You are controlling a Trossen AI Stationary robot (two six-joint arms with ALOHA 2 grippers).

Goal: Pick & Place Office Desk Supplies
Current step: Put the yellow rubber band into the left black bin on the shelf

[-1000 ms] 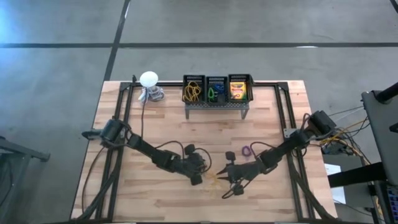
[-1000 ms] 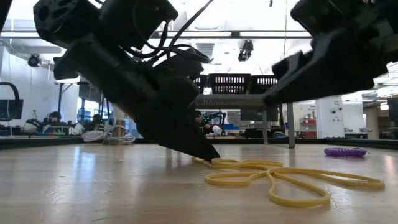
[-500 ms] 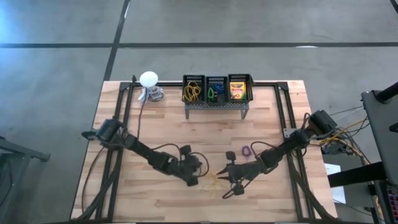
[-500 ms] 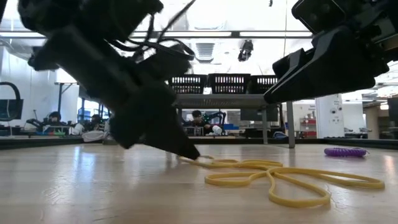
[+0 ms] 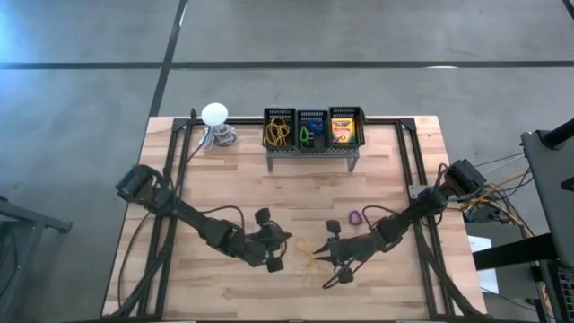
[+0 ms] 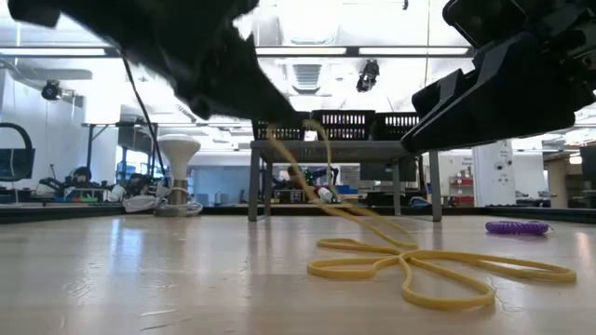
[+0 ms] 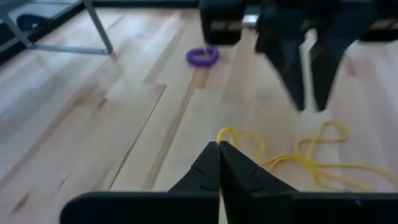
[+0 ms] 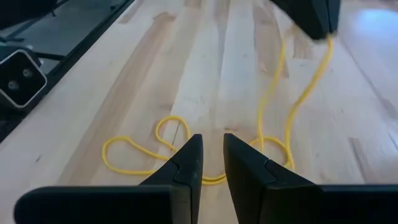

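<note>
Two fingers of the left gripper (image 7: 219,163) are pressed together on one yellow rubber band (image 8: 297,81), which rises taut from the tangle on the table to those fingertips. In the high view the left gripper (image 5: 273,254) sits low and left of centre, lifted clear of the wood; the low view shows the strand climbing toward the upper left of the frame.

Remaining rubber bands (image 6: 438,270) lie as a loose loop cluster flat on the table (image 5: 242,179), between the two grippers, with the cluster's long axis running left to right in the low view. The held band appears still linked to that cluster, so a further lift may drag the others along.

Right gripper (image 8: 212,162) hovers directly over the cluster, fingers slightly parted with nothing between them; it is the nearer arm to the loose bands.

Beyond, a purple coiled ring (image 5: 354,217) lies on the wood just up and right of the right gripper. The grey stand (image 5: 313,154) at upper centre carries three black bins (image 5: 313,117) holding yellow bands, green clips and a crayon box (image 5: 342,131). A white ball-shaped object (image 5: 214,114) stands at its left. The path from the cluster to the bins looks unobstructed.
</note>
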